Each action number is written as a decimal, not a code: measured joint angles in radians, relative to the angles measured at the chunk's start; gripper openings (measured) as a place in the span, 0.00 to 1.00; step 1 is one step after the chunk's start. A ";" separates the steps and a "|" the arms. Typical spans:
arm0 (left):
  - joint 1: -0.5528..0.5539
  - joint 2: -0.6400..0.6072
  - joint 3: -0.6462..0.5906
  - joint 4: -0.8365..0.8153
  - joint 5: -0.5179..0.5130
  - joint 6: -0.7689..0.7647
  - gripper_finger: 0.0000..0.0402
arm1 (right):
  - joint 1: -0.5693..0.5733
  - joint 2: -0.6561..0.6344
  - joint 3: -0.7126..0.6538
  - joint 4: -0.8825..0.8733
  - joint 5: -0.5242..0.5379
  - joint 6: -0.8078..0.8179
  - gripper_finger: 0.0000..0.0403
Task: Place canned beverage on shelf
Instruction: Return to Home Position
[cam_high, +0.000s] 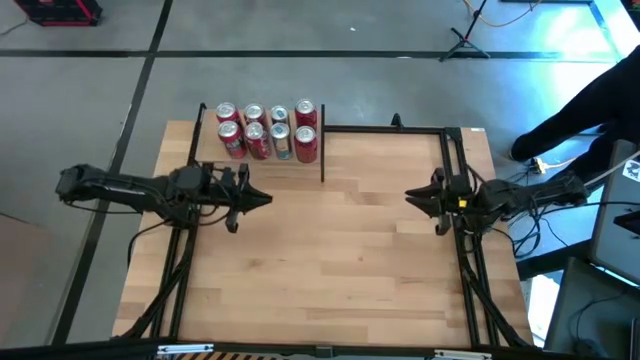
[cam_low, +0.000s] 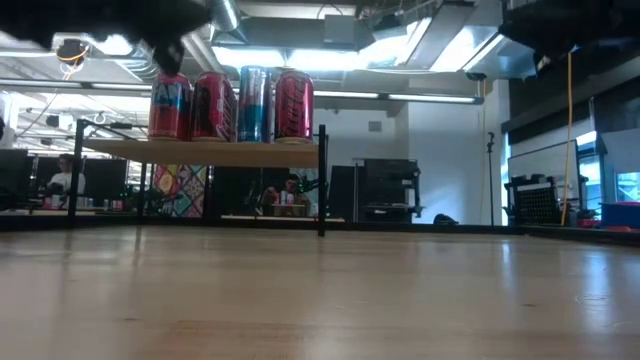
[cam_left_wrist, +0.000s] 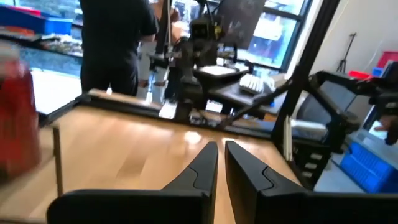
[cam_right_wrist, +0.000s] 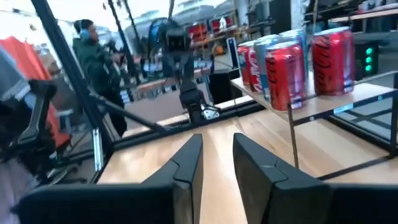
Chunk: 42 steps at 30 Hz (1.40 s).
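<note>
The shelf (cam_high: 210, 152) stands at the table's far left, a light-wood board on thin black uprights; it also shows in the low view (cam_low: 200, 152) and the right wrist view (cam_right_wrist: 323, 106). Several red and silver cans (cam_high: 268, 130) stand upright on their bases on it, also seen in the low view (cam_low: 230, 105) and the right wrist view (cam_right_wrist: 292, 62). My left gripper (cam_high: 268, 199) hovers near the shelf's near edge, shut and empty (cam_left_wrist: 221, 149). My right gripper (cam_high: 408, 196) hovers at the table's right, slightly open and empty (cam_right_wrist: 217, 140).
A black frame rail (cam_high: 390, 128) runs along the table's far edge and down its right side. A person in dark clothes (cam_high: 590, 90) stands beyond the table's far right corner. Bare tabletop (cam_high: 340, 250) lies between the arms and toward the near edge.
</note>
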 joint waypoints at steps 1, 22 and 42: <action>0.000 -0.016 -0.031 0.007 -0.003 -0.001 0.06 | 0.000 -0.010 -0.025 0.027 -0.006 0.001 0.19; 0.000 -0.431 -0.376 -0.092 0.020 0.030 0.06 | 0.000 -0.321 -0.334 0.044 -0.154 -0.131 0.19; 0.000 -0.615 -0.376 -0.147 -0.019 -0.001 0.06 | 0.000 -0.321 -0.335 0.041 -0.180 -0.105 0.19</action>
